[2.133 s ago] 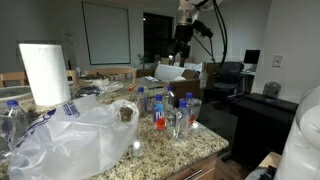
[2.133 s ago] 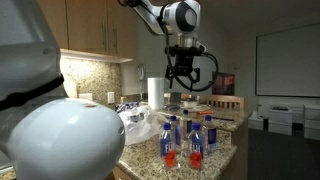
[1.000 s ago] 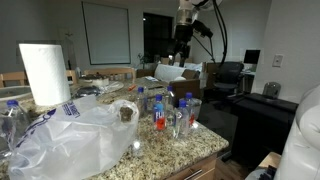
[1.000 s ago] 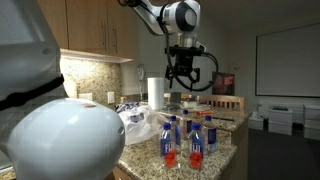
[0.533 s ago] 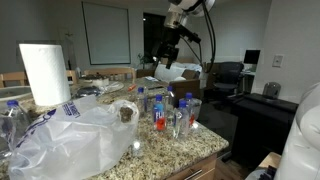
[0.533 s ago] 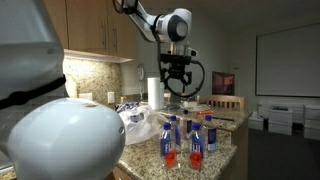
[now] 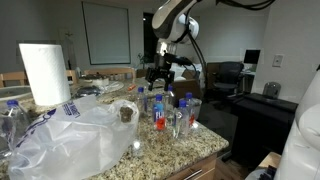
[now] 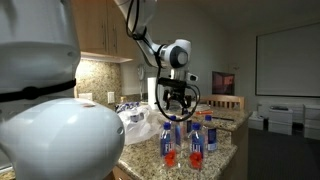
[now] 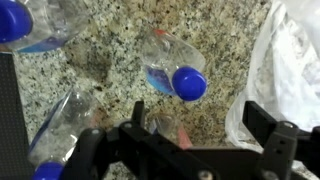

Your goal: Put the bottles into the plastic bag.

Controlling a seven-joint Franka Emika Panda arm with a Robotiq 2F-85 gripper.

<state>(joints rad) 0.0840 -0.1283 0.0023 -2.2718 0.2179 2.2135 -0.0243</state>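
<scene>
Several clear water bottles with blue caps and red or blue labels [image 7: 160, 110] [image 8: 196, 140] stand in a group on the granite counter. A crumpled clear plastic bag [image 7: 70, 135] [image 8: 140, 125] lies beside them. My gripper [image 7: 163, 73] [image 8: 173, 108] is open and hangs just above the bottle group. In the wrist view my gripper [image 9: 195, 125] is open over a blue-capped bottle [image 9: 178, 75], with the bag's edge [image 9: 285, 60] at the right. Nothing is held.
A paper towel roll [image 7: 45, 72] stands on the counter behind the bag. More bottles [image 7: 12, 115] stand at the far side of the bag. A robot shell [image 8: 50, 130] blocks much of one exterior view. The counter edge [image 7: 195, 155] is close to the bottles.
My gripper has come down from high above the counter to just over the bottle group. It stays open. The bottles and bag have not moved.
</scene>
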